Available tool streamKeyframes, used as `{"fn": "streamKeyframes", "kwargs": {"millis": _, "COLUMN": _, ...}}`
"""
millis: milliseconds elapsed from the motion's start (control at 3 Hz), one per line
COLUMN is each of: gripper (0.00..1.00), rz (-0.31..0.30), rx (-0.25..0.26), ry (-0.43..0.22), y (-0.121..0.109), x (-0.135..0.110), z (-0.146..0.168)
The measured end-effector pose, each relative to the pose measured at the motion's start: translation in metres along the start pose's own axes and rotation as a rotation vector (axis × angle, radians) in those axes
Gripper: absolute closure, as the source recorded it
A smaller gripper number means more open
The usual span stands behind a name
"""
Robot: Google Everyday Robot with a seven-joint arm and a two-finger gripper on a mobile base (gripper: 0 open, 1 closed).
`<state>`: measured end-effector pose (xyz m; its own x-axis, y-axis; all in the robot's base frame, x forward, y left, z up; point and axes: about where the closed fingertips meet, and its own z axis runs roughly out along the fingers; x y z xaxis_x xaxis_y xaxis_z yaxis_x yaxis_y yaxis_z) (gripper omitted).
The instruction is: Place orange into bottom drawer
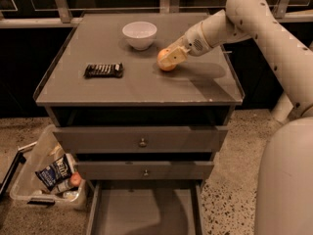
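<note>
Gripper (169,58) at orange (165,66) on matte grey cabinet top (146,84).
Cream fingers clamp the smooth round fruit; the flat-floored, thin-walled bottom drawer (127,214) stands open below.

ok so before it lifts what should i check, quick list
1. Gripper at the orange: ok, it sits right against the fruit.
2. Grasp secure: cannot tell.
3. Orange lifted: not ok, it looks to rest on the cabinet top.
4. Bottom drawer open: ok, pulled out below the two upper drawers, which are shut.
5. White bowl out of the way: ok, apart from the orange, behind and to its left in the camera view.
6. Snack bar out of the way: ok, well off to the left.
</note>
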<state>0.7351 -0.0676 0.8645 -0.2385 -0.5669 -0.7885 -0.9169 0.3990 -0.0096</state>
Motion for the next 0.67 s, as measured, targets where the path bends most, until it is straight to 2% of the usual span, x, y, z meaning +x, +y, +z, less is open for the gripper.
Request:
{"fn": "streamKeyframes", "kwargs": {"millis": 333, "gripper": 1.00, "rz": -0.014, "rx": -0.015, "ry": 0.018, "y": 0.011, "x": -0.002, "z": -0.003}}
{"fn": "streamKeyframes", "kwargs": {"millis": 667, "gripper": 1.00, "rz": -0.044, "rx": -0.019, "ry": 0.021, "y": 0.030, "x": -0.007, "z": -0.021}}
